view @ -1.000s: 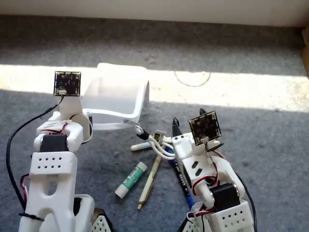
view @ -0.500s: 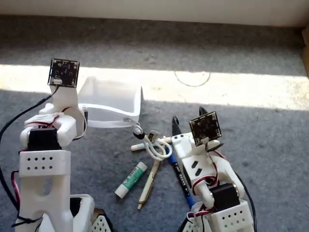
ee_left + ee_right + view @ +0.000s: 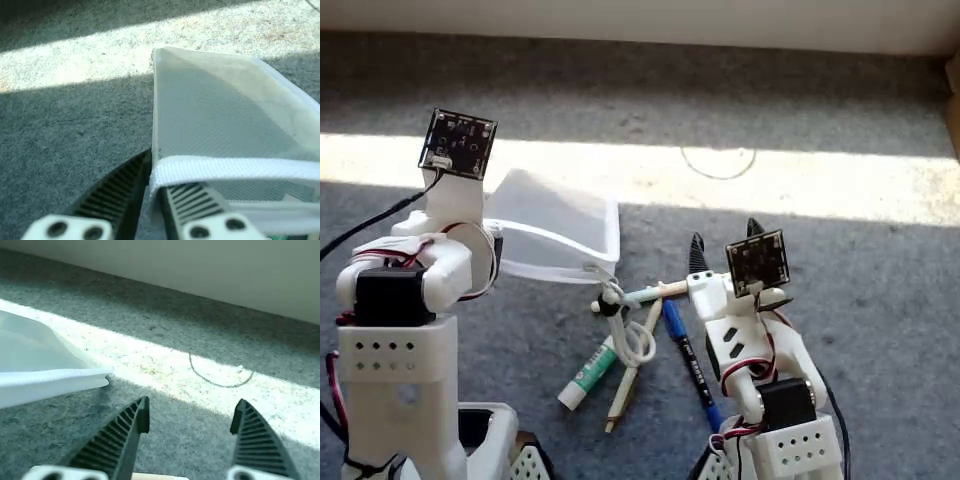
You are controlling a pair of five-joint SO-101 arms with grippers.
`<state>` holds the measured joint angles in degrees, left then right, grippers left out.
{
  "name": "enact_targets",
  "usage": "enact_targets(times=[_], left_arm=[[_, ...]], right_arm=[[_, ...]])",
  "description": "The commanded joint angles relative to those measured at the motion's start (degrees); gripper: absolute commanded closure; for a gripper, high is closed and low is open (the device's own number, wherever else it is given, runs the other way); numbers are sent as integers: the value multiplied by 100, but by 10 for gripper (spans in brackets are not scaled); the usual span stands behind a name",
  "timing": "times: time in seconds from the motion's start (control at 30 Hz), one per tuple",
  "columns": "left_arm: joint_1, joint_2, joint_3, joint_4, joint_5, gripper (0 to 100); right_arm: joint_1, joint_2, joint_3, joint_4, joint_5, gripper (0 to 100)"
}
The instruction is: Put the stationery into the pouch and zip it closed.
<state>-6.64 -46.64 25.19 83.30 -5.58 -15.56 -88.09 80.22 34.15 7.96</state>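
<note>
translucent white mesh pouch (image 3: 225, 110): left of centre; looked light and floppy, zipper band likely the firmest hold
left end effector (image 3: 152, 172): clamped on that band
right end effector (image 3: 192, 412): spread, empty
green-white glue stick (image 3: 592, 372), blue plastic pen (image 3: 688, 362): near centre; probably rigid, roll-prone

Carpeted indoor room, grey carpet (image 3: 880, 300), pale wall (image 3: 620, 15) behind, sunlit strip (image 3: 820, 185)

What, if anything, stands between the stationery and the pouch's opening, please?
A white cord loop from the pouch lies across the glue stick and the beige pen, just below the pouch's mouth. Nothing else visible intervenes.
</note>
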Motion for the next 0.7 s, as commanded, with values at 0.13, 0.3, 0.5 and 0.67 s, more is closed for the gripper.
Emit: enact_targets(times=[0.13, 0.3, 0.5, 0.67], left_arm=[[101, -66, -989, 589, 466, 989], [101, 620, -1455, 668, 695, 971], [101, 2378, -2519, 888, 1073, 969], [101, 2985, -3415, 1284, 1565, 969]], right_arm=[[75, -66, -48, -189, -35, 746], [66, -66, -48, -189, -35, 746], [40, -66, -48, -189, -35, 746], [40, -66, -40, -180, -35, 746]])
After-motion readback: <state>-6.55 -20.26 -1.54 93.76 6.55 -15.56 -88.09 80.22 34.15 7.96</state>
